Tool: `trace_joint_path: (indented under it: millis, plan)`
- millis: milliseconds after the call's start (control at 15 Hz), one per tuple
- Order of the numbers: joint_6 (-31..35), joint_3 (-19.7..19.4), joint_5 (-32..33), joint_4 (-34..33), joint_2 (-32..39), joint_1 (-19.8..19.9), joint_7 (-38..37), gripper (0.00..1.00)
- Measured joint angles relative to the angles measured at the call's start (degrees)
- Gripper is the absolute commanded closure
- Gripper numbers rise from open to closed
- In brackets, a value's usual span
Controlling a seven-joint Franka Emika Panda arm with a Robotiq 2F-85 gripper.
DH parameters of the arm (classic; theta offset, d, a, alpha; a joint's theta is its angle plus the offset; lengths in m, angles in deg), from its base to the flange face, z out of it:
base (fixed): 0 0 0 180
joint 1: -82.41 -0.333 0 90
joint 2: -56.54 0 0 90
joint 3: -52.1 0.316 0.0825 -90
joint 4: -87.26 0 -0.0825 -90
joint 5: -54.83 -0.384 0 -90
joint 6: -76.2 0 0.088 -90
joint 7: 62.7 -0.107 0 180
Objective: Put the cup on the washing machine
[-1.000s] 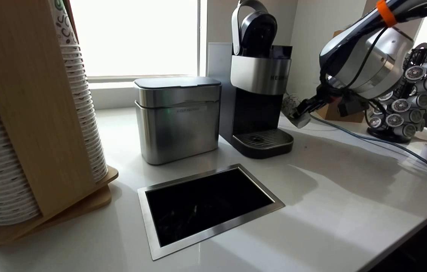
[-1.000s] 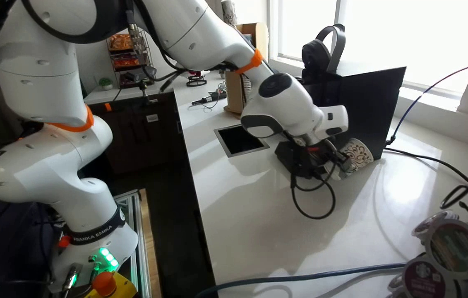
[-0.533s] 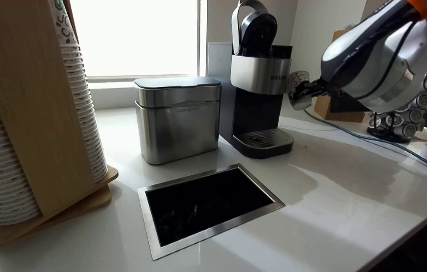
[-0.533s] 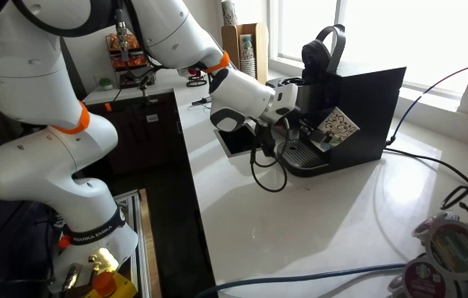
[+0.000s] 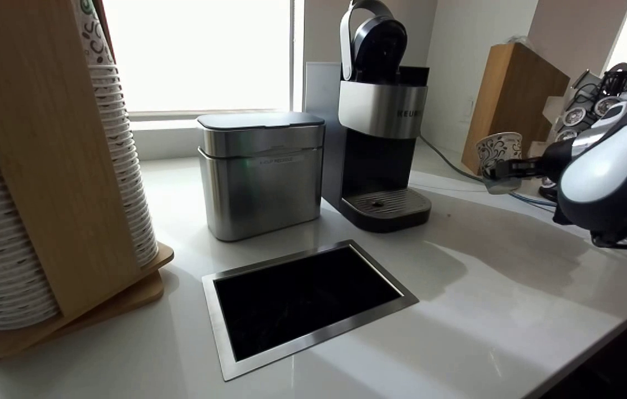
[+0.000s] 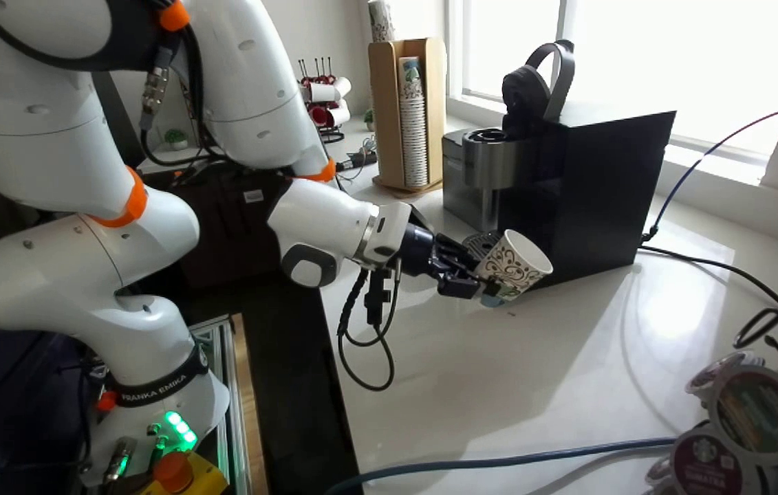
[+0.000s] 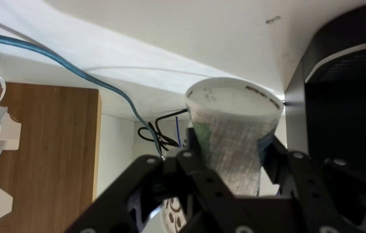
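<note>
Here, cup (image 6: 516, 265): small and pale, printed with dark swirls and a touch of green. It is up in the air over the white counter (image 5: 368, 354), to one side of the coffee maker (image 5: 382, 108) and apart from it, leaning, its mouth upward and turned away from the gripper (image 7: 231, 139).
Gripper: black, clasping the cup low on its body, with its fingers (image 6: 459, 286) on opposite sides.
Arm (image 6: 323, 223): white, jointed, banded in orange; it extends over the counter's edge with the gripper at its end, and green lights (image 6: 181, 427) glow at its foot.
Coffee maker: tall, black and silver, its handle arched above a rounded black top, its flat black drip base (image 5: 391, 224) resting on the counter.
Canister (image 5: 260, 188): brushed steel under a flat grey lid, small lettering on its front, just beside the coffee maker.
Steel frame (image 5: 322, 335): a rectangle set into the counter in front of the canister and the coffee maker, black inside.
Holder (image 5: 41, 138): upright and wooden, loaded with tall stacks (image 5: 125, 166) of ribbed white cups, on the far side of the canister from the coffee maker.
Pods (image 6: 753, 412): round-lidded, clustered together at the opposite end from the holder.
Cable (image 6: 512, 458): blue, lying across the counter and passing near the pods.
Wooden box (image 5: 535, 100): tall and brown; in an exterior view it rises behind the cup.
Window (image 5: 199, 55): glaring white behind the canister.
</note>
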State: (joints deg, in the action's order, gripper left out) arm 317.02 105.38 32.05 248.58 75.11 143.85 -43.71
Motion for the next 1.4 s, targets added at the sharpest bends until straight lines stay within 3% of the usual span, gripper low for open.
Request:
trace_joint_path:
  millis: [67,200,267,533,933,1000,1267,1333,1400]
  plan:
    - [2.0,-0.9,2.2,-0.1,2.1,-0.1,1.4,0.51]
    - [1.3,-1.4,2.6,-1.4,3.9,-0.1,1.5,0.51]
    - [1.1,-1.4,2.6,-2.0,3.8,-0.2,1.5,0.76]
    - [0.8,-1.2,1.4,-3.6,3.5,-1.2,1.7,0.76]
    - [-5.0,-0.1,-4.8,-11.4,3.3,-11.1,6.0,0.76]
    - [-7.7,-2.3,-4.1,-12.4,2.7,-13.6,5.9,0.76]
    - [-16.0,-20.2,-0.8,-14.4,-1.4,-29.3,2.4,0.76]
    - [-16.7,-24.6,0.1,-14.5,-1.8,-33.4,1.7,0.51]
    - [-16.9,-26.3,0.1,-14.5,-1.7,-35.6,1.8,0.51]
